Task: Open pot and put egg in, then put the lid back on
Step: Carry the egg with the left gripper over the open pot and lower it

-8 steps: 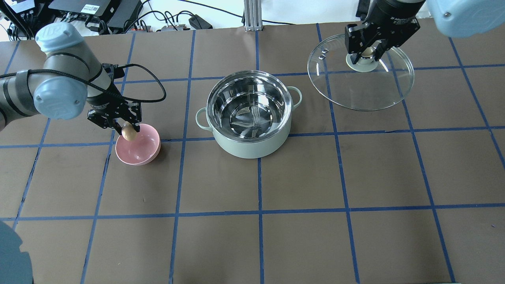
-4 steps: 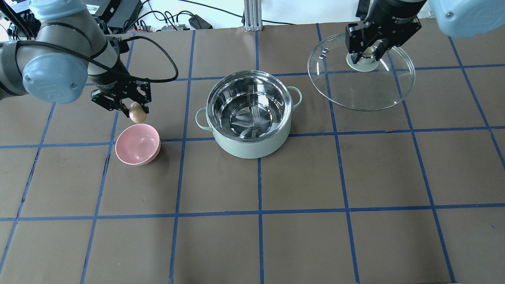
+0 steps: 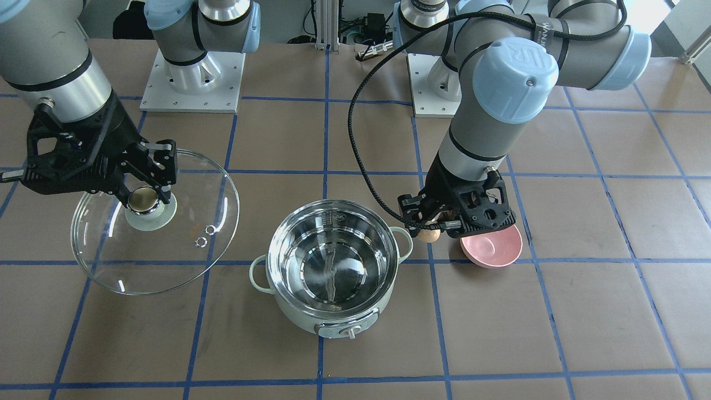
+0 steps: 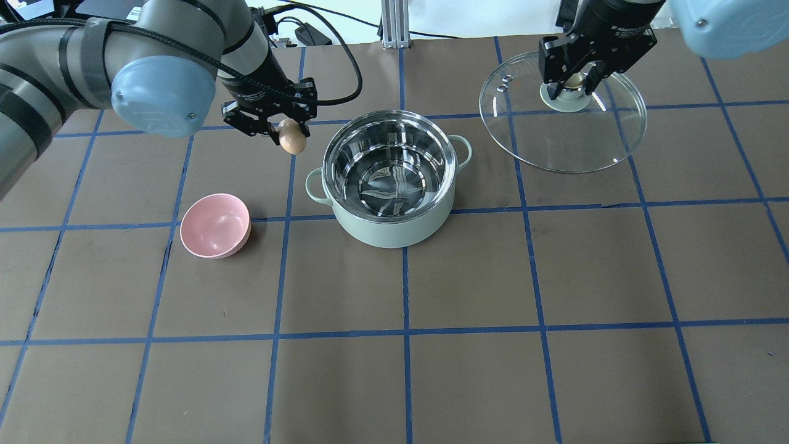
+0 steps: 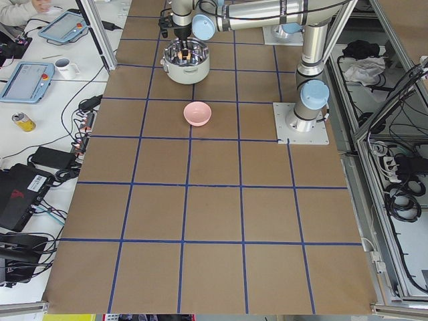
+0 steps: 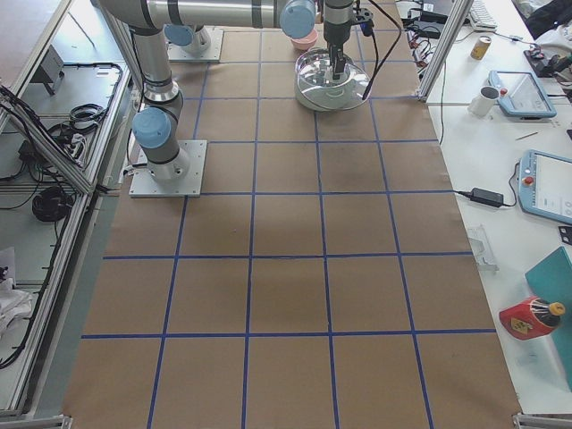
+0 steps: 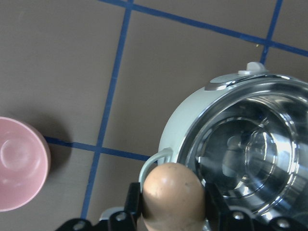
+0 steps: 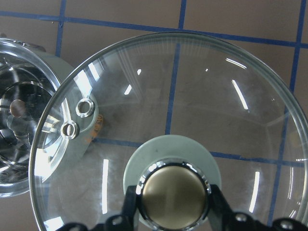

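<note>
The left gripper is pinching the small brown oval egg, long end pointing down. In the overhead view, the open round mint-green pot is sitting just beside it at 3 o'clock. The right gripper is pinching the round clear glass lid by its knob, at 2 o'clock from the pot

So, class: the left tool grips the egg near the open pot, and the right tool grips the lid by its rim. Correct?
No. The right tool grips the lid by its knob, not its rim; the right wrist view shows it. The left tool grips the egg near the open pot.
</note>
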### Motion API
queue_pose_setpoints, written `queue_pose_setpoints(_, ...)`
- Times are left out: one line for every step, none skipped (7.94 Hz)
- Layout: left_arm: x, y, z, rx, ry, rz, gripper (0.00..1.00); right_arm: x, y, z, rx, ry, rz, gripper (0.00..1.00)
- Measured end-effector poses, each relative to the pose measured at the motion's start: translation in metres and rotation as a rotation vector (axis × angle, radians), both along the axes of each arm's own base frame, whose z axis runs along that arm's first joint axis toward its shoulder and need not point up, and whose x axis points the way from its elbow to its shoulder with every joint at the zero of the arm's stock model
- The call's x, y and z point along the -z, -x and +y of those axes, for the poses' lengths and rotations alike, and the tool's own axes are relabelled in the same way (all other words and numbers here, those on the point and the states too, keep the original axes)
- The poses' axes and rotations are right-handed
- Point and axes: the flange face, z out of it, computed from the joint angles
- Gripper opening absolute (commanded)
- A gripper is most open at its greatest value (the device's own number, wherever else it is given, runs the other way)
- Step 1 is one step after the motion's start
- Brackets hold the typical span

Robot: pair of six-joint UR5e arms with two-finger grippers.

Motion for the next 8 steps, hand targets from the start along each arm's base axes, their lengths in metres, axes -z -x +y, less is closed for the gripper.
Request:
queue_pose_setpoints(0.001, 0.025, -0.004, 0.003, 0.039, 0.024, 0.13, 0.001, 0.0, 0.0, 0.0, -0.002, -0.001, 0.0)
queue_pose_setpoints(0.008, 0.045, -0.007, -0.003, 0.061, 0.039, 0.13, 0.002, 0.0, 0.0, 0.0, -0.004, -0.002, 0.0)
queue_pose_setpoints(0.016, 0.063, -0.009, -0.01, 0.079, 0.051, 0.13, 0.003, 0.0, 0.0, 0.0, -0.006, -0.002, 0.0)
queue_pose_setpoints(0.026, 0.079, -0.009, -0.022, 0.08, 0.057, 0.12, 0.003, -0.001, 0.0, 0.0, -0.006, -0.003, 0.0)
queue_pose_setpoints(0.037, 0.091, -0.009, -0.027, 0.072, 0.059, 0.12, 0.003, -0.001, 0.0, 0.0, -0.007, -0.003, 0.0)
queue_pose_setpoints(0.051, 0.099, -0.011, -0.029, 0.061, 0.057, 0.12, 0.004, -0.001, 0.0, 0.0, -0.008, -0.003, 0.0)
queue_pose_setpoints(0.064, 0.106, -0.013, -0.028, 0.058, 0.058, 0.11, 0.004, -0.001, 0.0, 0.001, -0.008, -0.003, 0.0)
queue_pose_setpoints(0.076, 0.114, -0.014, -0.025, 0.056, 0.057, 0.11, 0.006, -0.001, 0.0, 0.001, -0.011, -0.003, 0.0)
